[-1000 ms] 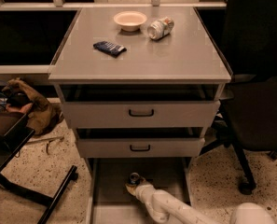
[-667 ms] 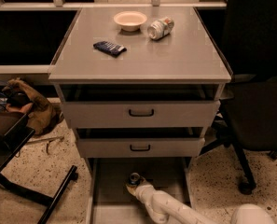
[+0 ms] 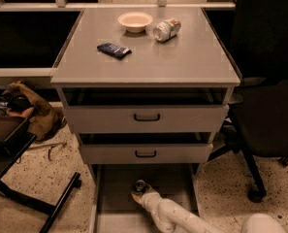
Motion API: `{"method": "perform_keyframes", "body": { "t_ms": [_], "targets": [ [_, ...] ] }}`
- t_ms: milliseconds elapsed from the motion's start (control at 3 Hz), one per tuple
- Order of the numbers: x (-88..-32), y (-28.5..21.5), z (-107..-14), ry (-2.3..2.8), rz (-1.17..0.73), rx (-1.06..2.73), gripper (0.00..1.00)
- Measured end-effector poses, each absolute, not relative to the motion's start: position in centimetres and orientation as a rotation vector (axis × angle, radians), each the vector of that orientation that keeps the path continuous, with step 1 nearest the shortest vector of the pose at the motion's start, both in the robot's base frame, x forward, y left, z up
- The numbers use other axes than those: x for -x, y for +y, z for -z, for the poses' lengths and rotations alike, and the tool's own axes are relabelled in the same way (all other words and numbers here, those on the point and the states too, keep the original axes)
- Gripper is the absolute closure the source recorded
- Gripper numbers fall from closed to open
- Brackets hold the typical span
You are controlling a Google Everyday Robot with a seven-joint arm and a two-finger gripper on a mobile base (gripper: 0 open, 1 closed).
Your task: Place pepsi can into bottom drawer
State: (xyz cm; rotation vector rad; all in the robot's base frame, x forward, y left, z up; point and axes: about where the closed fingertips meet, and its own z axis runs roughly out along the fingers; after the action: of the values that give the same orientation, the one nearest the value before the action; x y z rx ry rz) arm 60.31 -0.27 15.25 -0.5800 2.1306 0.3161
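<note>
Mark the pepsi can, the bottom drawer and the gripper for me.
pepsi can [image 3: 140, 184]: camera view, silver top.
bottom drawer [image 3: 115, 193]: camera view, bare floor, left side.
gripper [image 3: 141, 193]: camera view, its tip at the can, inside the bottom drawer.

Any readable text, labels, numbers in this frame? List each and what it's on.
Nothing legible.
Silvery can on the cabinet top: red markings, too blurred.
Dark blue packet: pale marks, unreadable.
Pepsi can, by the claw in the bottom drawer: only its silver top shows.

Gripper [image 3: 143, 195] in the bottom drawer [image 3: 178, 187] hides most of the pepsi can [image 3: 140, 184].
</note>
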Motion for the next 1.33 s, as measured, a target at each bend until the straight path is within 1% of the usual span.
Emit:
{"method": "perform_keyframes", "body": {
  "t_ms": [1000,1333],
  "targets": [
    [-59.92,0.53,-15.15,2.096,-0.38,0.519,1.0],
    [-59.92,0.54,-15.17,2.096,-0.38,0.519,0.82]
  ]
}}
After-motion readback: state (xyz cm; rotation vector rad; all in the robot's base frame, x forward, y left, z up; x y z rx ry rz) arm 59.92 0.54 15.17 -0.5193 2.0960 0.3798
